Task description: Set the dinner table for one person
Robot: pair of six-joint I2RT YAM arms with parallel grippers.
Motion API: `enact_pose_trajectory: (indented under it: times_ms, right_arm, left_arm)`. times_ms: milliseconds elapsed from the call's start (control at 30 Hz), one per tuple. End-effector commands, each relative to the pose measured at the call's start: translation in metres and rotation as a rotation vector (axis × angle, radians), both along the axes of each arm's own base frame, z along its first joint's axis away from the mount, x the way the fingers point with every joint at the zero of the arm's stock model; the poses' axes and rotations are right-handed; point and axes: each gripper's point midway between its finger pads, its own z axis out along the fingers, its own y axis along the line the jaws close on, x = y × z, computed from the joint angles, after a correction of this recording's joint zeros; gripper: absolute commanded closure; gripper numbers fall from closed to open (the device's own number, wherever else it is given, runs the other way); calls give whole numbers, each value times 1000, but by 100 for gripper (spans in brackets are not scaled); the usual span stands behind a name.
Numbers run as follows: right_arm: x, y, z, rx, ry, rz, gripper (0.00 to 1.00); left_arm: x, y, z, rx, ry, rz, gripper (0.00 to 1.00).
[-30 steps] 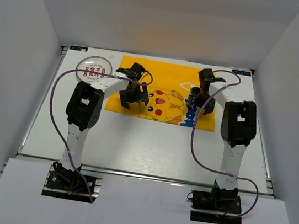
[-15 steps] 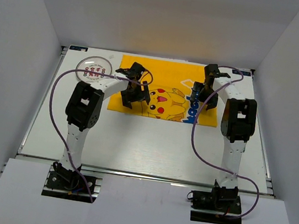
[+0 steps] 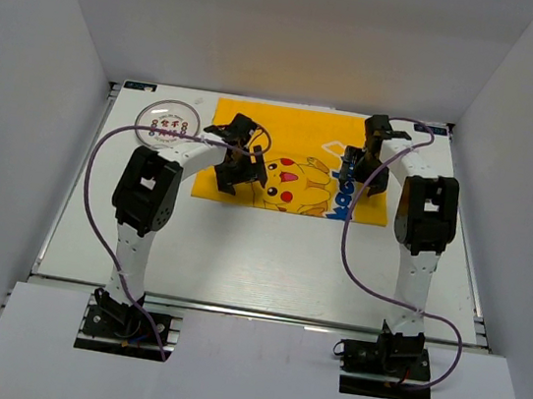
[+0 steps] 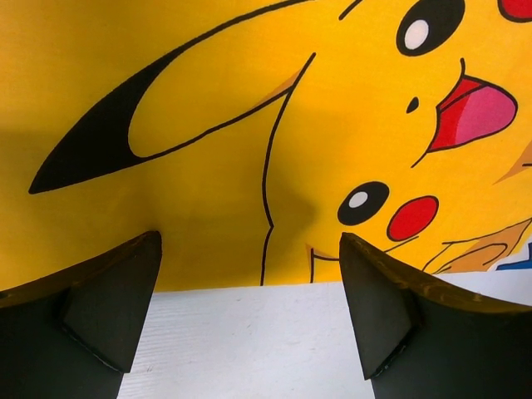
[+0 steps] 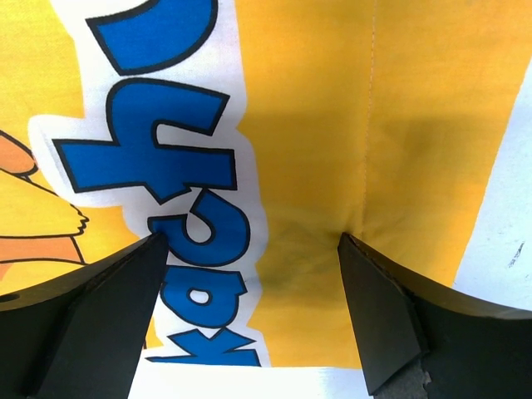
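Yellow cloth, the mat (image 3: 295, 139), lies flat against the far edge of the table (image 3: 239, 255), whose white top spreads out beneath both your arms. Your left gripper (image 3: 233, 181) hangs over the mat's near left part with its jaws spread wide and holding nothing. From its wrist you see its fingers (image 4: 108, 299) on either side of the mat's near edge. Your right gripper (image 3: 363, 183) hangs over the mat's right end, above the blue lettering (image 5: 158, 166), just as wide and empty. A plate (image 3: 166, 123) sits in the table's far left corner, just beside the mat.
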Motion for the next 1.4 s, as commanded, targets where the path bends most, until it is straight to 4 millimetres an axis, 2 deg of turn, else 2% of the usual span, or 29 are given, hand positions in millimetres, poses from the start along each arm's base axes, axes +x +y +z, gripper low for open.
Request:
enact_pose_trajectory:
  times_ms: [0,33,67,133,267,400,667,933,1067,1200,1367]
  right_arm:
    - [-10,6,-11,36,17,5,11]
    - [-12,9,-6,40,2,10,11]
    - [-23,7,-14,38,22,4,11]
    - [-24,7,-12,47,2,-8,11]
    - [-39,7,-15,39,15,-9,11]
    - [-41,8,-5,45,-20,-15,11]
    - [-27,6,-1,20,-24,-1,11]
    - [-12,1,-6,-6,-27,6,11]
    - [-9,2,-10,-9,-11,6,11]
    - [-8,7,-4,5,-33,10,11]
    - [-2,6,8,2,-55,10,11]
  left_arm:
    - [-19,-1,8,-1,15,-8,2]
    - [-21,0,8,3,16,-7,2]
    - [-25,3,3,6,24,-4,2]
    - [-30,5,3,2,21,0,2]
    - [-36,9,3,6,17,4,2]
    - [-40,11,8,5,11,4,2]
    - [-48,10,9,-28,6,6,2]
    - [-64,-3,10,-38,1,-22,2]
    - [-67,-5,36,-37,-61,-20,2]
    - [-60,6,58,10,-114,-4,2]
    - [-54,6,86,5,-163,-4,2]
